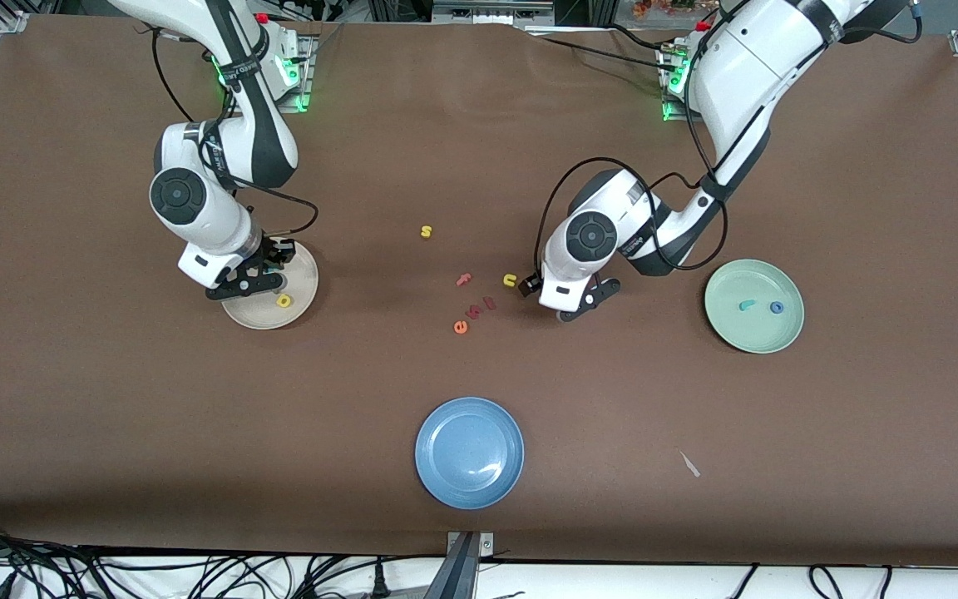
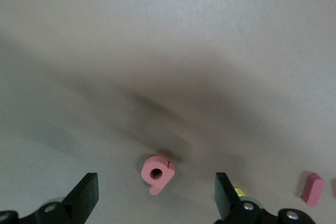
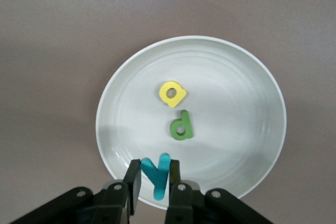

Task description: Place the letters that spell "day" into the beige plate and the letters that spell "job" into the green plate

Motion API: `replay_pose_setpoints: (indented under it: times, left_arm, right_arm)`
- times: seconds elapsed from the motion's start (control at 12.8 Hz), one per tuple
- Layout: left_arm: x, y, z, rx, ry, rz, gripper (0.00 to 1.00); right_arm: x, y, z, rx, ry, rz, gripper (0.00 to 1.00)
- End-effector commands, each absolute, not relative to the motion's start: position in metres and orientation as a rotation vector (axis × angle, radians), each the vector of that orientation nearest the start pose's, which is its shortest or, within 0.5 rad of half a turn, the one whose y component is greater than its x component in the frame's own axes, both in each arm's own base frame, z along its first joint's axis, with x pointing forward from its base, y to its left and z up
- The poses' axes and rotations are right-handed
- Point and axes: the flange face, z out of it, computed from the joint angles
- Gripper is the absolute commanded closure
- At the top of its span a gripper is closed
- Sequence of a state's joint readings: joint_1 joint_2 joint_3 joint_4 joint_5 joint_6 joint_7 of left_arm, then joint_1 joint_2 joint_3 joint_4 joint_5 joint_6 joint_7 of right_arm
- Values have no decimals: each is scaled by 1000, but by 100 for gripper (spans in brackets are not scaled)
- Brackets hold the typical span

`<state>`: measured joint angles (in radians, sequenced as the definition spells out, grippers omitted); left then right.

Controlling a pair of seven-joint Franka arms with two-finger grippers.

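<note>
The right gripper (image 3: 155, 178) is held over the beige plate (image 3: 252, 82), above the rim at 6 o'clock as seen from its wrist; its fingers are clenched on the teal y (image 3: 156, 174). Inside that plate the yellow a (image 3: 172, 93) lies just beside the green d (image 3: 181, 126), apart from each other; in the front view the a (image 1: 283, 300) is seen on the part of the plate nearer the camera.

The left gripper (image 2: 157, 195) is held low over the table, its fingers spread wide and empty; the pink b (image 2: 156, 173) lies on the table between them, untouched. A yellow u (image 1: 510, 280) is seen just beside this gripper.

In the green plate (image 1: 733, 329) lie the teal j (image 1: 746, 305) and the blue o (image 1: 777, 307), slightly apart.

The blue plate (image 1: 470, 452) sits nearest the camera.
</note>
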<state>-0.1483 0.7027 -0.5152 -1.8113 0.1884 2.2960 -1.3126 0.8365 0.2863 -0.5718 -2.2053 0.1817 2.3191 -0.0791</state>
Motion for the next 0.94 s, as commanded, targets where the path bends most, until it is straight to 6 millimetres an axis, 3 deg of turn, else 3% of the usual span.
replay_pose_setpoints:
  times: [0.0, 0.08, 0.39, 0.86]
  left_arm:
    - [499, -374, 174, -2992, -953, 341, 9]
    - [499, -373, 174, -2995, -935, 327, 11]
    - [502, -373, 174, -3010, -948, 303, 30]
    - [507, -370, 175, -3028, -896, 237, 38]
  right_arm:
    - [511, 145, 268, -3117, -305, 164, 69]
    - [512, 145, 269, -3105, -284, 167, 34]
    - [522, 147, 283, -3097, -300, 177, 32]
    - [576, 145, 370, -3084, -269, 225, 28]
